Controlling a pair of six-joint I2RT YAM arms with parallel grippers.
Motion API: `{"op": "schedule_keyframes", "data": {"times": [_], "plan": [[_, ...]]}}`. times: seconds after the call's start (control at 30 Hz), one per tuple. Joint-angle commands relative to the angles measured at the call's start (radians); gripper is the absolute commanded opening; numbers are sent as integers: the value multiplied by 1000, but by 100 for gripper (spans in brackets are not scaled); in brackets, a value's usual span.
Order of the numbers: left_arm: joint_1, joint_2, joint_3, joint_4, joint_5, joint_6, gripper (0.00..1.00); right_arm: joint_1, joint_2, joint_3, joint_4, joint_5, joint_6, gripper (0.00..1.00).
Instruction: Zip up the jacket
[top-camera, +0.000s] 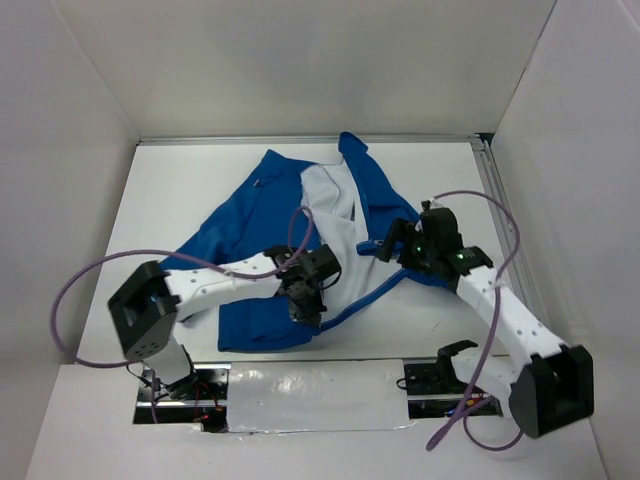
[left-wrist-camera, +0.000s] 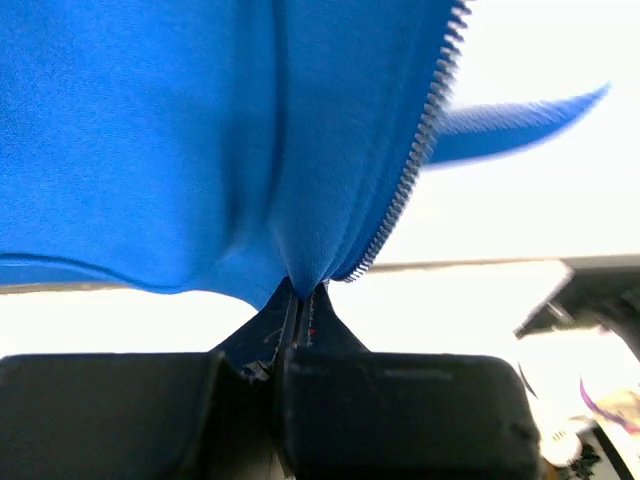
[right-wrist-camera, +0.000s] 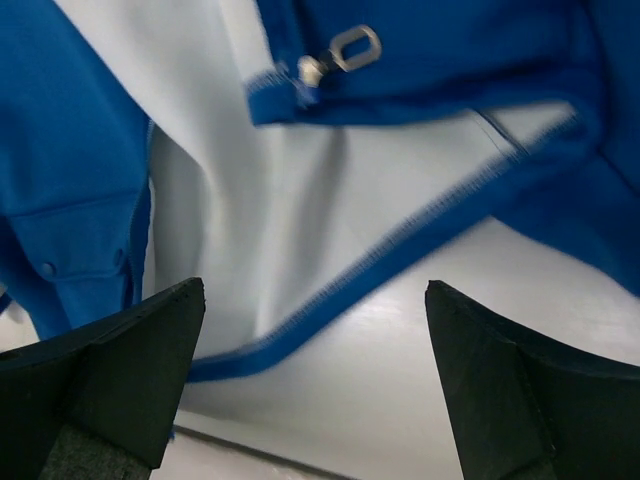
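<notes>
The blue jacket (top-camera: 250, 215) lies open on the white table, its white lining (top-camera: 330, 200) facing up. My left gripper (top-camera: 304, 303) is shut on the jacket's lower front edge. In the left wrist view the fingers (left-wrist-camera: 300, 300) pinch a fold of blue fabric (left-wrist-camera: 150, 130) right beside the zipper teeth (left-wrist-camera: 420, 140). My right gripper (top-camera: 393, 247) is open over the other front panel. In the right wrist view it (right-wrist-camera: 315, 305) hovers empty above the lining (right-wrist-camera: 250, 190) and the toothed blue edge (right-wrist-camera: 400, 250). The metal zipper pull (right-wrist-camera: 345, 50) lies beyond the fingertips.
White walls enclose the table on three sides. A metal rail (top-camera: 500, 210) runs along the right edge. Purple cables (top-camera: 75, 290) loop off both arms. A foil-taped strip (top-camera: 310, 395) and the arm bases line the near edge.
</notes>
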Motion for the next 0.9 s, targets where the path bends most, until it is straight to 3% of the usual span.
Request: {"op": "schedule_keyframes", "data": {"times": [0.0,0.17,0.3,0.47,0.53,0.57,0.67,0.7,0.83,0.87], "plan": [[6,-158,-53,9,-55,-1,0,27,128,108,130,-29,-34,97],[23,-317,-212,64,-34,10,0,25,382,242,227,-15,-71,97],[107,-436,-341,139,4,36,0,19,609,386,175,-81,-131,91],[202,-489,-475,248,78,88,0,14,748,474,170,-173,-157,86],[218,-492,-492,252,93,90,0,16,788,489,154,-161,-151,80],[224,-489,-495,249,89,85,0,17,794,489,146,-158,-152,74],[237,-475,-495,248,78,94,0,19,766,443,152,-137,-146,24],[242,-469,-495,255,86,105,0,25,724,408,138,-120,-132,0],[257,-447,-477,306,97,146,0,97,523,334,-25,84,-106,0],[264,-432,-474,327,94,160,0,129,430,323,-119,223,-96,0]]}}
